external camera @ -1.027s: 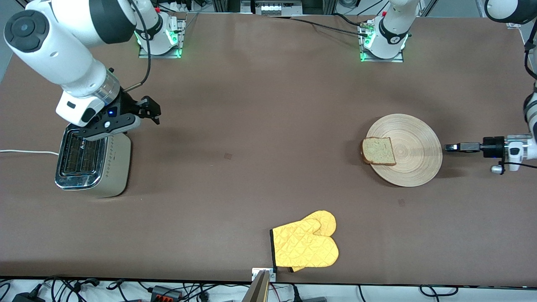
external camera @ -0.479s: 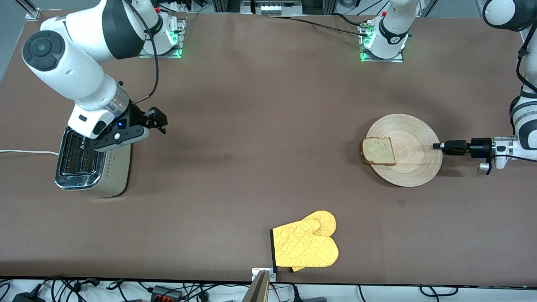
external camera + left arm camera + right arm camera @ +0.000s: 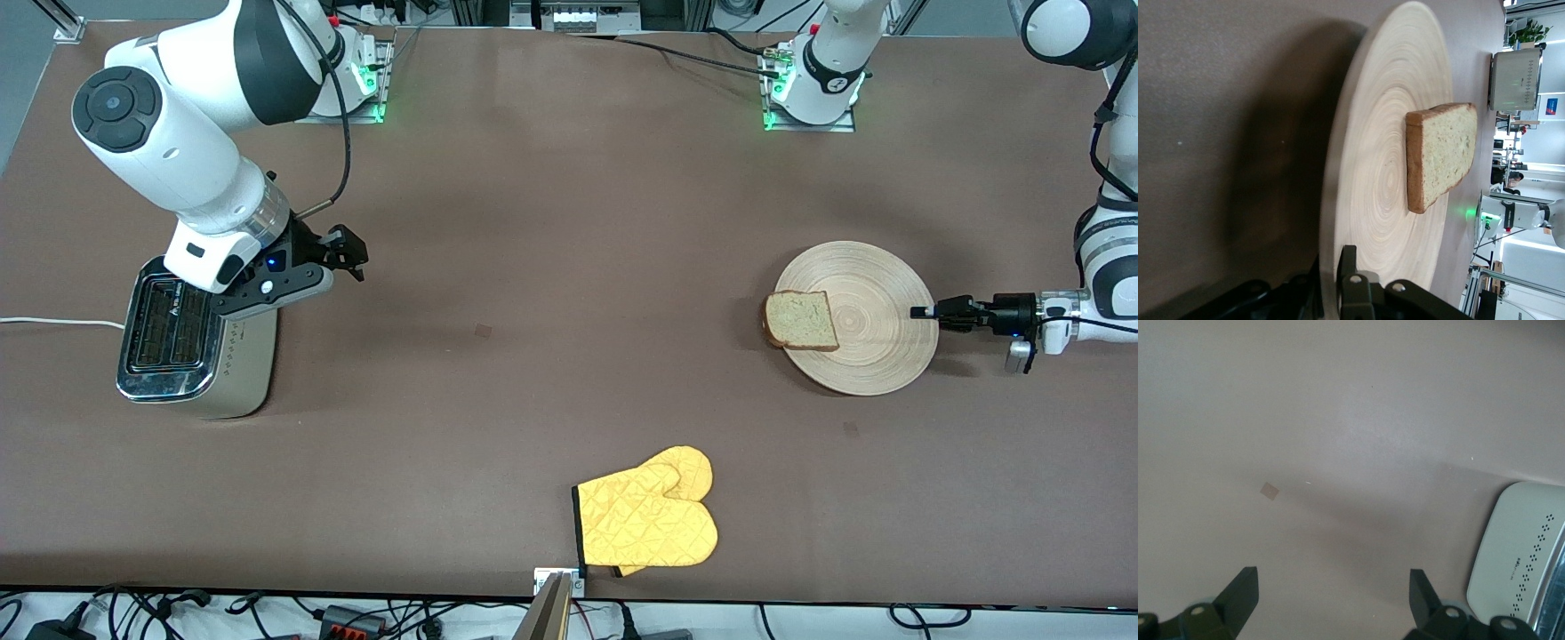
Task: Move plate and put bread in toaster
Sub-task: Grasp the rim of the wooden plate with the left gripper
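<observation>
The round light-wood plate (image 3: 876, 356) lies toward the left arm's end of the table. The bread (image 3: 802, 320) slice rests on the edge of the plate that faces the toaster. My left gripper (image 3: 921, 312) is shut on the plate's rim, slanting down toward the table. The left wrist view shows the plate (image 3: 1385, 133) with one finger on each side of its rim, under my left gripper (image 3: 1333, 280), and the bread (image 3: 1445, 153) lying on it. The toaster (image 3: 191, 347) stands at the right arm's end. My right gripper (image 3: 351, 253) hangs open and empty just beside the toaster (image 3: 1521, 560).
A yellow oven mitt (image 3: 649, 516) lies near the table's edge closest to the front camera. The toaster's white cord (image 3: 53, 322) runs off the table at the right arm's end. A small square mark (image 3: 483, 331) sits mid-table.
My left gripper slid in to the plate's rim and closed on it. My right arm drifted a little off the toaster's top toward the middle of the table, still open.
</observation>
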Available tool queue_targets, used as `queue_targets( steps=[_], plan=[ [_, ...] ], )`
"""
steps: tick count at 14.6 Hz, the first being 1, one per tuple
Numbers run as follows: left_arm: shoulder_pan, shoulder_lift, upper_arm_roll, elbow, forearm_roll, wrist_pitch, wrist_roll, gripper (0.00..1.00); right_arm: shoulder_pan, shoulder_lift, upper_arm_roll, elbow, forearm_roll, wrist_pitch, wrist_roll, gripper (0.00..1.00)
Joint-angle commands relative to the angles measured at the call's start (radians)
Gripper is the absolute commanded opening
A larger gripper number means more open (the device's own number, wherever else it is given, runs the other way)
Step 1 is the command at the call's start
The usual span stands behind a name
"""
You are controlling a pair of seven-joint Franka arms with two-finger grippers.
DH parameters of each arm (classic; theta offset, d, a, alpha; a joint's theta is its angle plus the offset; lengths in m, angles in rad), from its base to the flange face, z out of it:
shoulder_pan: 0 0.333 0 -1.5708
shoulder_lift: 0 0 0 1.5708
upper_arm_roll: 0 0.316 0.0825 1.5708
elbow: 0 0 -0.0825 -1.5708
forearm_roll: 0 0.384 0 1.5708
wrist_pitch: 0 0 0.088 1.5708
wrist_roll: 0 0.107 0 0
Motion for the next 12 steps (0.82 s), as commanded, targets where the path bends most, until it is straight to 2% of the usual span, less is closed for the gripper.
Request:
queue_targets(
  steps=[1, 3, 5, 9, 12],
  plan=[
    [-0.001, -0.007, -0.007, 0.005, -0.009, 0.008, 0.019, 0.01, 0.002, 0.0, -0.001, 0.008, 0.009, 0.005, -0.004, 1.0],
    [-0.01, -0.018, -0.018, 0.008, -0.012, 0.008, -0.005, 0.01, 0.0, 0.001, -0.001, 0.008, 0.009, 0.007, -0.004, 1.0],
    [-0.009, -0.029, -0.058, 0.008, -0.028, 0.009, -0.129, 0.01, -0.001, 0.001, -0.003, 0.008, 0.009, 0.005, -0.004, 1.0],
    [-0.009, -0.044, -0.244, 0.007, -0.032, 0.028, -0.379, 0.01, -0.001, -0.002, -0.003, 0.008, 0.009, 0.002, -0.004, 1.0],
    [-0.03, -0.039, -0.381, -0.053, -0.034, 0.176, -0.401, 0.01, -0.001, -0.002, -0.003, 0.008, 0.009, 0.001, -0.004, 1.0]
  ],
)
